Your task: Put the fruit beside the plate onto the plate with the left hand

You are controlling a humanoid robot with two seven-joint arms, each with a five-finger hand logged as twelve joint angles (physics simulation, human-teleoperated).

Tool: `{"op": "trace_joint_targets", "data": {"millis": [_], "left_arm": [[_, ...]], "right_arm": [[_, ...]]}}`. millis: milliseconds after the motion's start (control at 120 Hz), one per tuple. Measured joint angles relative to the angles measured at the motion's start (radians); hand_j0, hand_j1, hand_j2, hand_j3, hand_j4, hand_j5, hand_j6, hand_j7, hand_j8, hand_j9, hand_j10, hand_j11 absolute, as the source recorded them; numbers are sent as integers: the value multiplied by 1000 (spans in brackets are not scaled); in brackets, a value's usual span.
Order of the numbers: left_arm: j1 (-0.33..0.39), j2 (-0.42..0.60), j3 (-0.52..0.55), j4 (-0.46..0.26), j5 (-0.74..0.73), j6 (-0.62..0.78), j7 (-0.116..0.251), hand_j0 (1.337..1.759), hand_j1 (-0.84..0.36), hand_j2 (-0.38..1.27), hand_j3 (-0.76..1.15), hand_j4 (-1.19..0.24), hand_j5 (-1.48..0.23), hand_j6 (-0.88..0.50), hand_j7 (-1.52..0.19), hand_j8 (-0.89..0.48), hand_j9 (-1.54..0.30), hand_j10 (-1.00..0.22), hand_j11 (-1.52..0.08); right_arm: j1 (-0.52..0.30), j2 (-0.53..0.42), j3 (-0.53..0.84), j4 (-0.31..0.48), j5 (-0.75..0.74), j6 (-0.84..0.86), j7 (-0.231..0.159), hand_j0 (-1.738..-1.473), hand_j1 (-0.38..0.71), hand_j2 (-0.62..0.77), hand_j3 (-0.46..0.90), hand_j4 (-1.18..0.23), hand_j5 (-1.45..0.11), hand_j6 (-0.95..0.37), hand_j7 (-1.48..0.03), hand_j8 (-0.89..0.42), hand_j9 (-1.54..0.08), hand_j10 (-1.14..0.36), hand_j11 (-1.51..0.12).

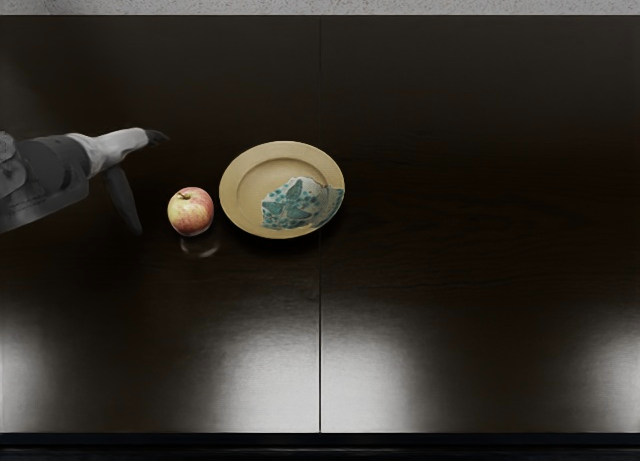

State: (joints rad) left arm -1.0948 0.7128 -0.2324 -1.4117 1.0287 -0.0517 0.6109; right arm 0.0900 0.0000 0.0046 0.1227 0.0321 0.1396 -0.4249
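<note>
Apple [190, 211] sits on the table [450, 281], just beside the plate [250, 176] at its 8 o'clock. Left hand [112, 153] hovers near the apple's 10 o'clock, fingers spread, holding nothing. My plan: centre the palm over the apple, close evenly around it, and lift clear of the rim. Count: one apple, one plate, one hand.
</note>
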Motion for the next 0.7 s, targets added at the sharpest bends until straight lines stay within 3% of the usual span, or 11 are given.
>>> {"op": "trace_joint_targets", "data": {"millis": [225, 467, 700], "left_arm": [[35, -43, 28, -14, 28, 64, 0, 1658, 259, 18, 0, -82, -101, -83, -100, -83, -100, -81, -100], [60, 2, 40, -127, 39, 129, 0, 1658, 239, 21, 0, -99, -123, -100, -122, -100, -122, -98, -122], [62, -5, 90, -157, 87, 246, 0, 1658, 232, 23, 0, -104, -130, -106, -130, -106, -130, -104, -130]], "right_arm": [[2, 0, 0, 0, -1, 0, 0, -1658, -349, 0, 0, 0, 0, 0, 0, 0, 0, 0, 0], [6, 0, 0, 0, -1, 0, 0, -1658, -349, 0, 0, 0, 0, 0, 0, 0, 0, 0, 0], [8, 0, 0, 0, -1, 0, 0, -1658, -349, 0, 0, 0, 0, 0, 0, 0, 0, 0, 0]]}}
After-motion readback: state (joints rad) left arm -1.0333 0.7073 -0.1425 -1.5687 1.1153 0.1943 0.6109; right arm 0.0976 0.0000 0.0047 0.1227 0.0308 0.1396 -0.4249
